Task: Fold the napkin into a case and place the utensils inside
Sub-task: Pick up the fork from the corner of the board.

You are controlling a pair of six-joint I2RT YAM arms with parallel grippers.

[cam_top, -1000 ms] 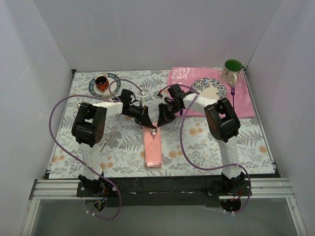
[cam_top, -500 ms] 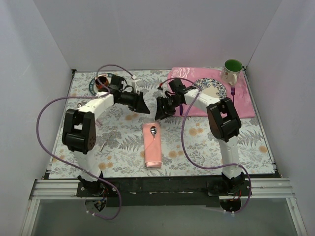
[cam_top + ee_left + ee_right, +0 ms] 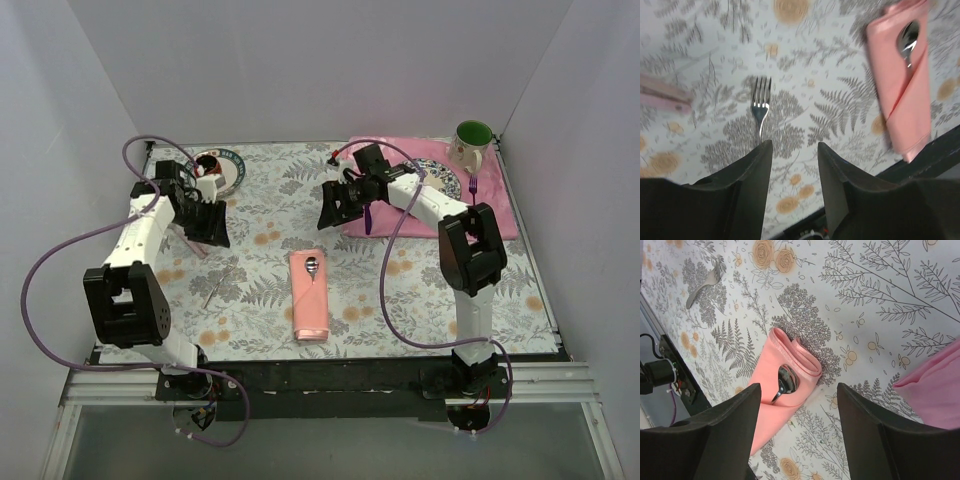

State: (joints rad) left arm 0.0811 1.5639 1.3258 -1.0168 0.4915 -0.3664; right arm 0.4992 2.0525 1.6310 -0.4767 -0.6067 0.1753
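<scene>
One spoon [image 3: 786,379] in the case [image 3: 310,308], fork [image 3: 760,106] outside; left hand [image 3: 795,144] and right hand [image 3: 799,386] spread, empty.

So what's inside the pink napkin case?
A silver spoon: its bowl shows at the open end of the case, handle hidden under cloth. Whether anything else lies inside cannot be seen.

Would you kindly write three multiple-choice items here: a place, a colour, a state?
1. Where does the fork lie? A inside the case; B on the tablecloth, left of the case; C on top of the case.
2. What colour is the case? A salmon-pink; B green; C purple.
3. How is the right gripper? A shut on the fork; B shut on the case; C open, empty.
Answers: B, it lies alone on the print; A, a plain pink fold; C, its jaws stand apart around nothing.
</scene>
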